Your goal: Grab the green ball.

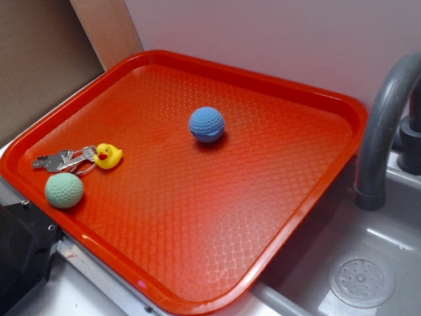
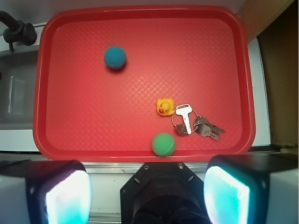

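Note:
The green ball (image 1: 64,190) (image 2: 163,144) is small, pale mint and dimpled. It rests on the red tray (image 1: 197,230) (image 2: 93,135) close to the tray's rim, near a bunch of keys. In the wrist view my gripper (image 2: 148,193) hangs high above, just outside that rim. Its two fingers stand far apart at the bottom corners with nothing between them. The gripper does not show in the exterior view.
A blue dimpled ball (image 1: 207,124) (image 2: 115,57) lies near the tray's middle. A yellow rubber duck (image 1: 108,155) (image 2: 164,107) and keys (image 1: 60,160) (image 2: 194,123) lie beside the green ball. A grey sink with a faucet (image 1: 381,131) borders the tray. A black box (image 1: 20,250) sits outside the rim.

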`<state>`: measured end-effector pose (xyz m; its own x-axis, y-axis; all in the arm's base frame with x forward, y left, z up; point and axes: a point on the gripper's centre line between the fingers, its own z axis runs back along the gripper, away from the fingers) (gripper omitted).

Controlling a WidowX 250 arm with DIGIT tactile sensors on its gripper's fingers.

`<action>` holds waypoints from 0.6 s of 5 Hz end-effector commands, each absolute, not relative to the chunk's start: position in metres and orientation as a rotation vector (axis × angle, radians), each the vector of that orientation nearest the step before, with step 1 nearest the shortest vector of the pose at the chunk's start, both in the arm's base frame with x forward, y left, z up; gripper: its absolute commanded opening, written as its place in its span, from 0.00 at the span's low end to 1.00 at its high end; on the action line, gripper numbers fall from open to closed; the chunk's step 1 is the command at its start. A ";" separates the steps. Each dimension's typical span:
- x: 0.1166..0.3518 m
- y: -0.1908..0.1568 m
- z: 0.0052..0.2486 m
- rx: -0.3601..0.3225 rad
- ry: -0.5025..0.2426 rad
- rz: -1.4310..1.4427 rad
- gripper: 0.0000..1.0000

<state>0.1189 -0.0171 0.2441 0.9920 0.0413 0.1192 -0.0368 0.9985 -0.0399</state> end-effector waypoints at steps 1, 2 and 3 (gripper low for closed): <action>0.119 -0.017 0.244 -0.038 -0.120 0.039 1.00; 0.144 0.001 0.194 0.043 -0.131 0.093 1.00; 0.149 0.002 0.143 -0.002 -0.127 0.092 1.00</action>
